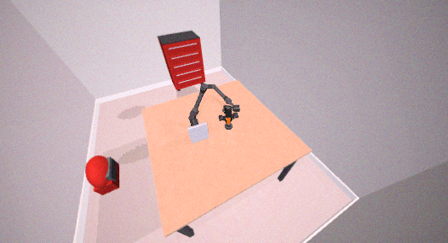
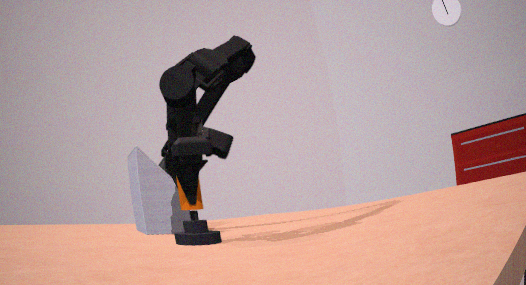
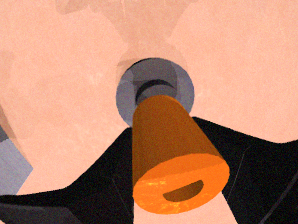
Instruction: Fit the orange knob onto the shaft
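Observation:
The orange knob (image 1: 228,121) (image 2: 199,206) (image 3: 162,135) is upright in my gripper (image 1: 228,118) (image 2: 191,199) (image 3: 161,127), which is shut on its sides. In the wrist view the D-shaped hole (image 3: 185,192) shows in the knob's near face, its flat edge towards the pedestal side of the picture. The dark round pedestal (image 1: 228,127) (image 2: 198,238) (image 3: 186,97) stands on the table below the knob. In the exterior view a short length of the dark shaft (image 2: 194,215) shows between knob and pedestal. The knob hides the shaft's top; I cannot tell whether its tip is inside the hole.
A pale grey-white panel (image 1: 198,133) (image 2: 150,204) (image 3: 11,167) stands on the wooden table (image 1: 238,170) (image 2: 325,249), beside the pedestal and near the arm's base. A red drawer cabinet (image 1: 186,63) (image 2: 492,151) and a red rounded object (image 1: 98,171) are off the table.

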`<action>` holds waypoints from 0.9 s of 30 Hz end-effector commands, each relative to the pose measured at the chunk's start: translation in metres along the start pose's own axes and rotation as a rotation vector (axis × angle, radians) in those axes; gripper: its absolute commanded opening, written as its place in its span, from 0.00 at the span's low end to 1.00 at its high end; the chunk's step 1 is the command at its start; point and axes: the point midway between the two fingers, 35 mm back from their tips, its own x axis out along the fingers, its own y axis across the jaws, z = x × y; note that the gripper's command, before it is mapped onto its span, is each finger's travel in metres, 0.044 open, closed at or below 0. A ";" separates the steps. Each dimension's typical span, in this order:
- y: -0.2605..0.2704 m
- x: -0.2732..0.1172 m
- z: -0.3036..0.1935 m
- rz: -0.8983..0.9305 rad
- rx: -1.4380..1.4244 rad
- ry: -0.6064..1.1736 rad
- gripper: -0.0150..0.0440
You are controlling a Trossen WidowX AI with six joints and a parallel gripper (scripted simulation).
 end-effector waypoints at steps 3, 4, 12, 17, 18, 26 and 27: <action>-0.003 -0.002 0.001 -0.006 -0.069 0.004 0.25; -0.004 -0.002 0.001 -0.006 -0.069 0.004 0.25; -0.005 -0.001 -0.001 -0.006 -0.069 0.004 0.25; -0.004 -0.001 -0.001 -0.006 -0.069 0.004 0.25; -0.004 -0.001 -0.001 -0.006 -0.069 0.004 0.25; -0.003 -0.001 0.000 -0.006 -0.069 0.004 0.25; -0.003 -0.001 0.000 -0.006 -0.069 0.004 0.25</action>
